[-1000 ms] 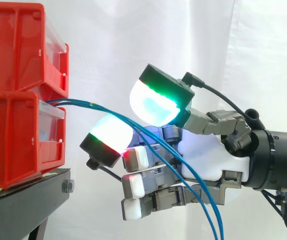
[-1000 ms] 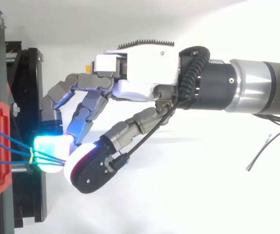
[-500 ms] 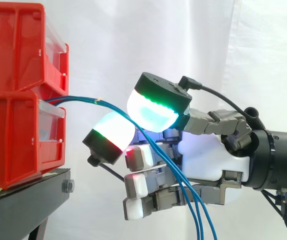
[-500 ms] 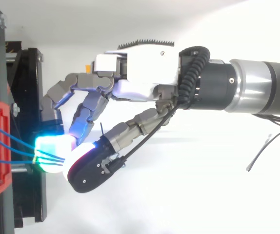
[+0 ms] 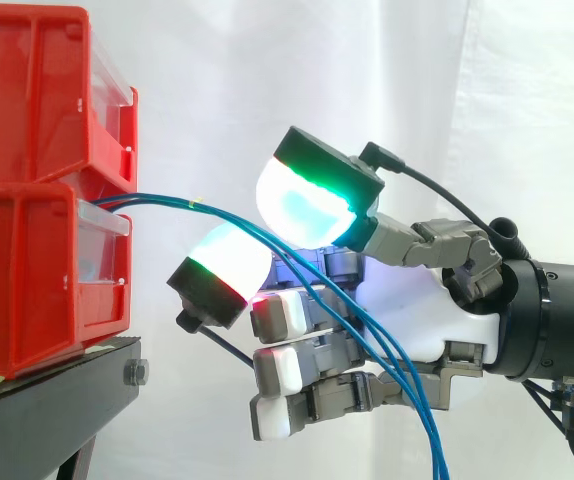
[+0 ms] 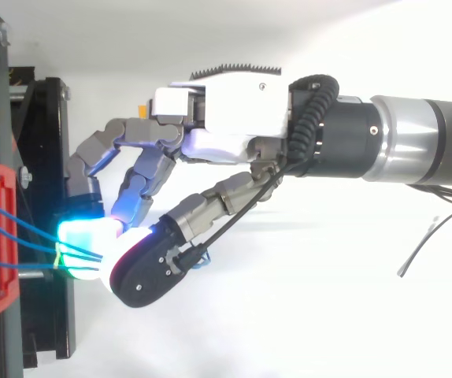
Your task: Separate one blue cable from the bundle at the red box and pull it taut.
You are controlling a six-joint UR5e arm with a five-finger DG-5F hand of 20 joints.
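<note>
White curtain [image 5: 527,100] behind stacked red bins [image 5: 27,270] on black stand [image 5: 57,400]; hand [image 5: 417,300] pinches blue cables [image 5: 167,200] just beside them.

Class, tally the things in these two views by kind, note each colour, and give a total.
Red bins: 2
Blue cables: 3
Black stand: 1
Robot hand: 1
Total: 7

Black stand [image 5: 52,410], red bin [image 5: 17,280] directly on it, second red bin [image 5: 27,90] stacked above
</note>
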